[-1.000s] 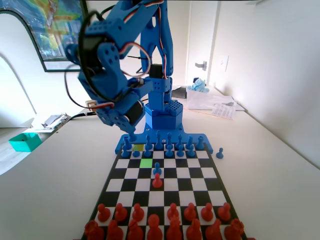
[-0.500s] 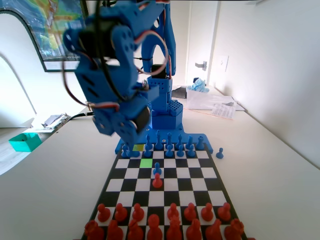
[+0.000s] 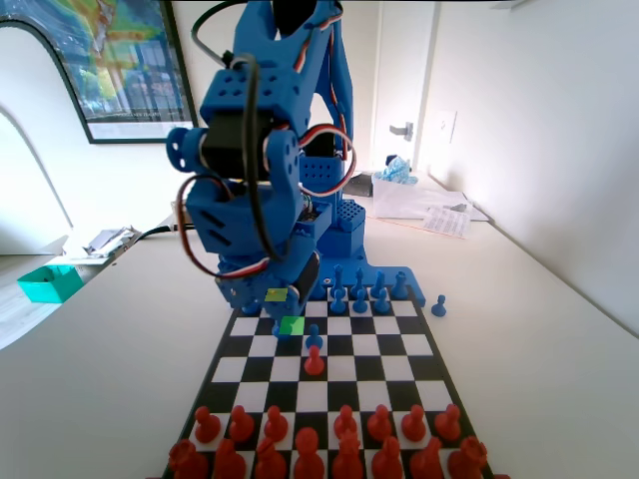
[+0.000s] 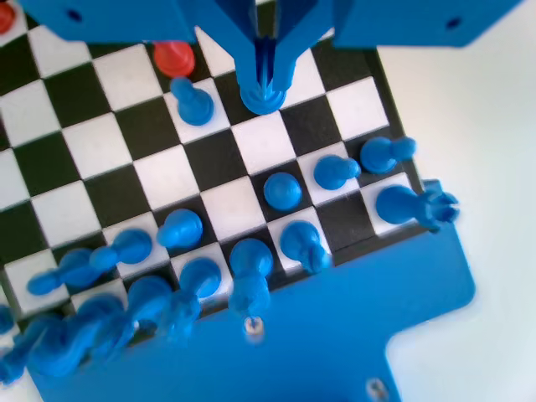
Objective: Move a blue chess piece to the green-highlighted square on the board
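You had the fingers [image 4: 263, 84] clamped on a pawn [image 4: 262, 99], carrying it; next, lower it onto the green square [image 3: 292, 325].

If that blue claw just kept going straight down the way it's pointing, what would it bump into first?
The gripper is shut on a blue chess piece and points down at the board. Going straight on, the piece's base would probably meet a square there first, near the green-highlighted square; the exact square is unclear.
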